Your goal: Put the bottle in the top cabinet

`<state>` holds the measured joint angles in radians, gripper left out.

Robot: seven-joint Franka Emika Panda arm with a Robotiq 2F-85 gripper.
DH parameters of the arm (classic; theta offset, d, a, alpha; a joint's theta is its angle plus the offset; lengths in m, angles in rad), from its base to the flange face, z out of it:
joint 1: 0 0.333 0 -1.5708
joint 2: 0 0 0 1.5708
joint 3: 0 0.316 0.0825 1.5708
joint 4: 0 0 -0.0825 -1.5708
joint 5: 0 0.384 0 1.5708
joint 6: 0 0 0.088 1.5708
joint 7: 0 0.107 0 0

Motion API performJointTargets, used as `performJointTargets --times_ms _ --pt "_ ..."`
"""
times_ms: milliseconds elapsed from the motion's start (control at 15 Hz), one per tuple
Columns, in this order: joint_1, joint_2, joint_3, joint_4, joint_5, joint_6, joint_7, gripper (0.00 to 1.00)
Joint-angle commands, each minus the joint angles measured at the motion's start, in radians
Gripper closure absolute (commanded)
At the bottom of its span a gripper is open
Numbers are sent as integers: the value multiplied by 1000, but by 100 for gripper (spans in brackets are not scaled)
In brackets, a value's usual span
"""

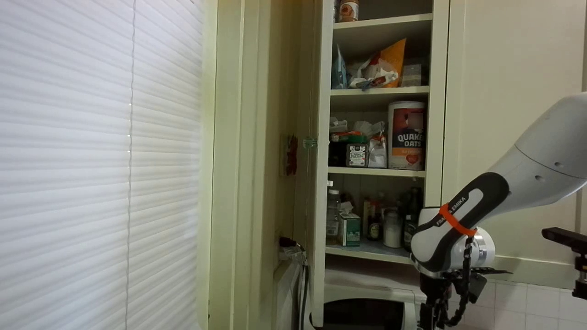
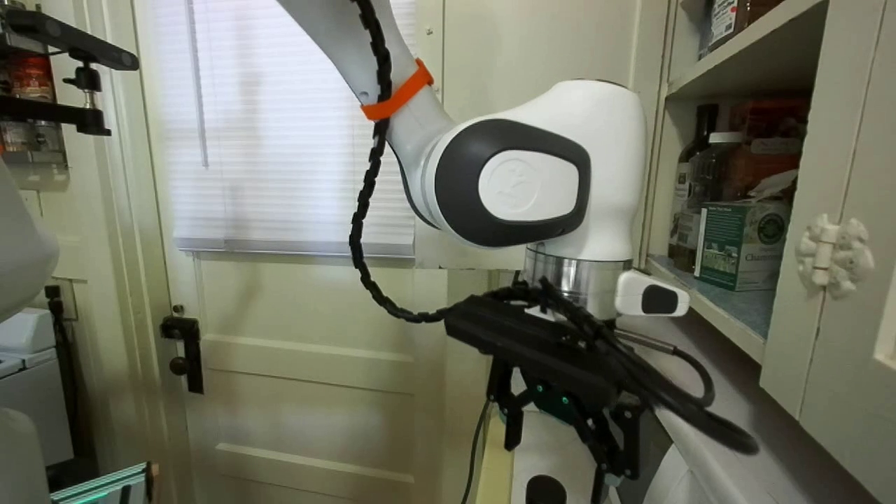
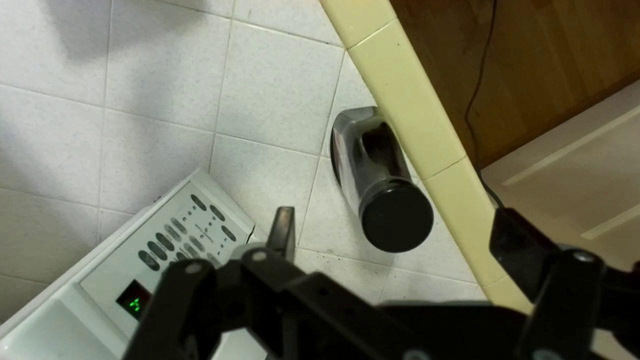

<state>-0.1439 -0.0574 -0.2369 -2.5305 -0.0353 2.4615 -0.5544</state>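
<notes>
Wrist view: hand (image 3: 397,232) spread wide, nothing gripped; black-capped bottle (image 3: 372,157) upright on tiled counter (image 3: 265,90), near yellow edge trim (image 3: 432,145). Prob. stiff + slick, wt unclear (fill hard to read). Rec. firm grab on upper body, just below cap (image 3: 397,217).

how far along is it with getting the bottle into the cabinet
Done: the top cabinet stands open. In hand: nothing gripped yet; the open pincer hangs above the bottle. Left: grasp, lift, shelving and release, since the bottle stands on the tiled counter.
</notes>
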Motion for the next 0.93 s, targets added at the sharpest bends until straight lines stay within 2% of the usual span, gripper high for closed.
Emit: performJointTargets --times_ms 0,200,267,333,467,667,867 --pt "-20 -8 -10 -73 92 114 -142 0" --pt "-34 -34 -29 -137 172 158 -276 0" --pt "-39 -41 -37 -148 203 140 -327 0" --pt "-34 -4 -16 -96 142 122 -230 0" --pt "-42 -11 -28 -117 171 123 -286 0" --pt "-42 -19 -30 -121 175 123 -295 0" --pt "-24 -10 -19 -146 212 175 -350 0"
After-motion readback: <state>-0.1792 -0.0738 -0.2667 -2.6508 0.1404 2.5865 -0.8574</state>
